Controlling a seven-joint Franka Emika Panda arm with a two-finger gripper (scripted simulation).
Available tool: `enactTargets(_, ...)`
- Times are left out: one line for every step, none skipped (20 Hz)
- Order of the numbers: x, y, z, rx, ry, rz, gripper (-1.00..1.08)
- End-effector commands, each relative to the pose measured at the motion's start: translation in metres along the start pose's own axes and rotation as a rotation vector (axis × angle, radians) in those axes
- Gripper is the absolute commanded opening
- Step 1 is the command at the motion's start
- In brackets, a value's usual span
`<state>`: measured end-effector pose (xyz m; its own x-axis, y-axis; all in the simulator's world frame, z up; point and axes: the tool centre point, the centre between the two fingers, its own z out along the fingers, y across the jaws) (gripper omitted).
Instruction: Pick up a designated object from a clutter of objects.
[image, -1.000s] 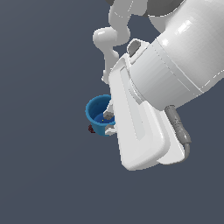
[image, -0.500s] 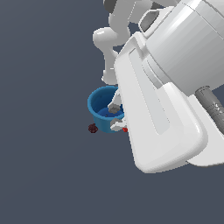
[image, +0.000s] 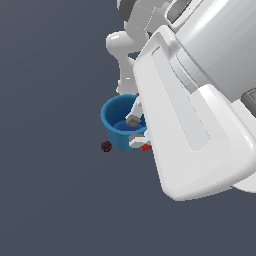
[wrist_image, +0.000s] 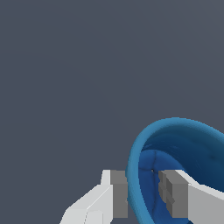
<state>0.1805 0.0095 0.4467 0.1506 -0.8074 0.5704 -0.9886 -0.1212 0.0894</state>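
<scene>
The designated object, a bright-blue cup (image: 116, 125), sits at the middle of the exterior view, close under the big white arm. My gripper (image: 135, 131) is shut on its wall at the side toward the exterior view's right, with one finger inside the cup and one outside. In the wrist view the cup (wrist_image: 183, 144) looks tilted, and its thick rim passes between the two grey pads of the gripper (wrist_image: 143, 194). Of the clutter, a dark maroon ball (image: 106, 146) lies just beside the cup, and a red block (image: 146, 147) peeks out by the outer finger.
The white arm (image: 190, 125) fills the exterior view's right side and hides whatever lies behind it. All around is a plain dark grey floor (image: 50, 200).
The arm has grown larger in the exterior view and shifted toward its right. The cup looks bigger and slightly higher, while the maroon ball has stayed put.
</scene>
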Motion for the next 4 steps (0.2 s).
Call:
enactTargets(0.0016,-0.0001,-0.0025,0.002,0.0,0.002,-1.0)
enactTargets(0.0016,-0.0002,-0.0027,0.002,0.0,0.002,-1.0)
enactTargets(0.0017,-0.0003,-0.0028,0.002,0.0,0.002,-1.0)
enactTargets(0.0017,-0.0003,-0.0028,0.002,0.0,0.002,-1.0)
